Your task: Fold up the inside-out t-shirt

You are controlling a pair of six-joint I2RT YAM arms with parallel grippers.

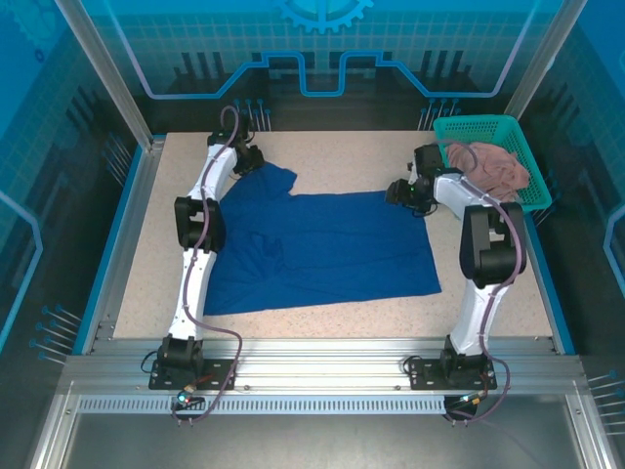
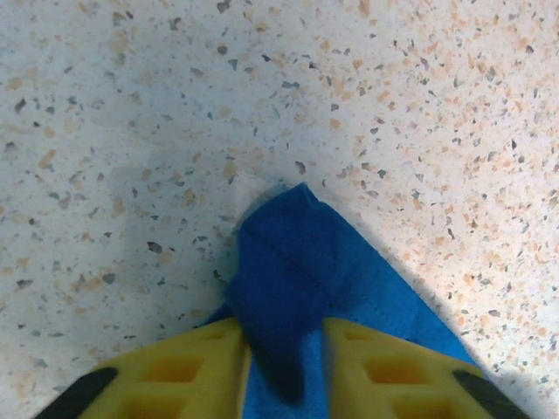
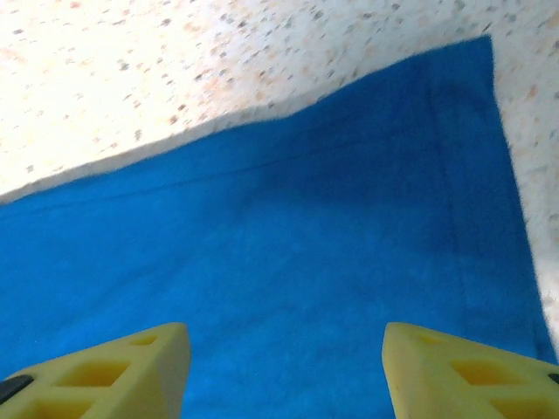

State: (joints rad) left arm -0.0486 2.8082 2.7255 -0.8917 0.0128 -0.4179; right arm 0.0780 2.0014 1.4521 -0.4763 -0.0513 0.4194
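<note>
T-shirt spread at centre of table, part rumpled; no neat fold evident. Left gripper pinches sleeve tip, far left. Right gripper spread wide over hem corner, grasping nothing. All folding outstanding.

Royal-blue t-shirt, mostly flat, rumpled

teal basket blocks the far-right corner; bare table around the t-shirt seems passable.
</note>
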